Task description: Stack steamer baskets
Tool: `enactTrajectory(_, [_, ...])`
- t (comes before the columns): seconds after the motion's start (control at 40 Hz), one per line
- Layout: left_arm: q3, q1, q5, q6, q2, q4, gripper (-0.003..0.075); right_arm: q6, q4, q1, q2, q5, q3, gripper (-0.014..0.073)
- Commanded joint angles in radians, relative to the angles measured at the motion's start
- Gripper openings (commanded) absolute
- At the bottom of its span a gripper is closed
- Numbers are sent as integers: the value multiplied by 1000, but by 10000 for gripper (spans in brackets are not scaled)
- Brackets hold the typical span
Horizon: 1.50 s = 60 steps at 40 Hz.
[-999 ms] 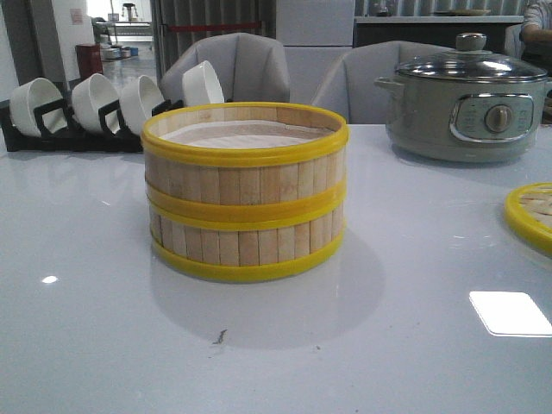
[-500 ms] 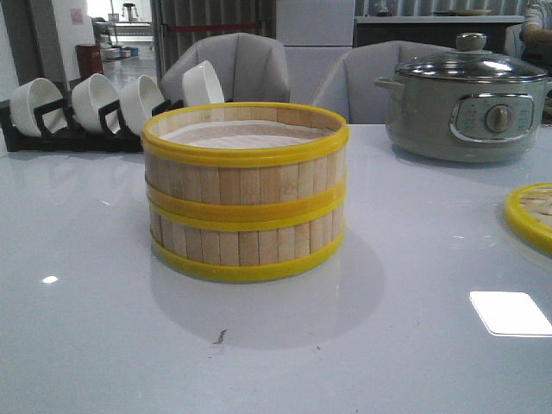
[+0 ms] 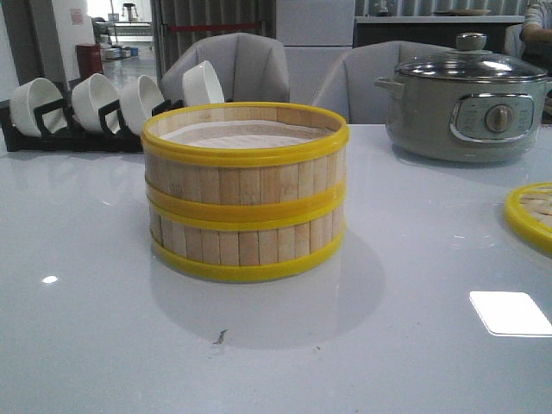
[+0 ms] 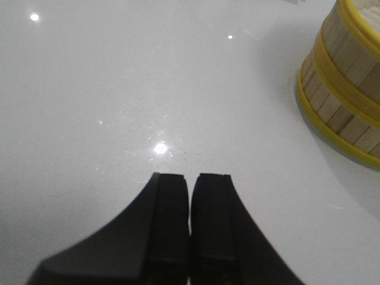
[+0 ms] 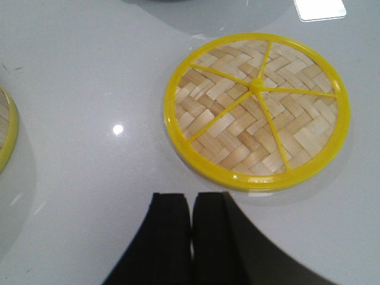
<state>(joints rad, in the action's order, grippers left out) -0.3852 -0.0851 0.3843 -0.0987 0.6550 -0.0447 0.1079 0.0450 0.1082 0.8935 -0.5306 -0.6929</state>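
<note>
Two steamer baskets (image 3: 245, 194) with pale bamboo slats and yellow rims stand stacked one on the other in the middle of the white table. The stack's side shows in the left wrist view (image 4: 344, 101), and a rim edge in the right wrist view (image 5: 6, 133). The woven bamboo lid (image 5: 257, 110) with its yellow rim lies flat on the table at the right edge of the front view (image 3: 532, 214). My left gripper (image 4: 190, 176) is shut and empty above bare table beside the stack. My right gripper (image 5: 191, 196) is shut and empty just short of the lid.
A grey-green electric pot (image 3: 470, 99) with a glass lid stands at the back right. White bowls on a black rack (image 3: 95, 108) stand at the back left. Grey chairs (image 3: 233, 65) are behind the table.
</note>
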Motion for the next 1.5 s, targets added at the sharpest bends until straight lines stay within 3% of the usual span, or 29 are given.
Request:
enactTrajectory(0.0, [-28, -6, -79, -7, -1, -1, 88, -7, -6, -3, -7, 61, -40, 302])
enactTrajectory(0.075, [-28, -6, -79, -7, -1, -1, 88, -7, -6, -3, -7, 57, -40, 364])
enactTrajectory(0.674, [-28, -6, -79, -7, -1, -1, 88, -7, -29, -2, 14, 9, -43, 360])
enactTrajectory(0.874, [-28, -6, -79, -7, -1, -1, 88, -7, -68, 0, 182, 16, -107, 360])
enactTrajectory(1.474, [-28, -6, -79, -7, -1, -1, 88, -7, -100, 114, 706, -28, -519, 360])
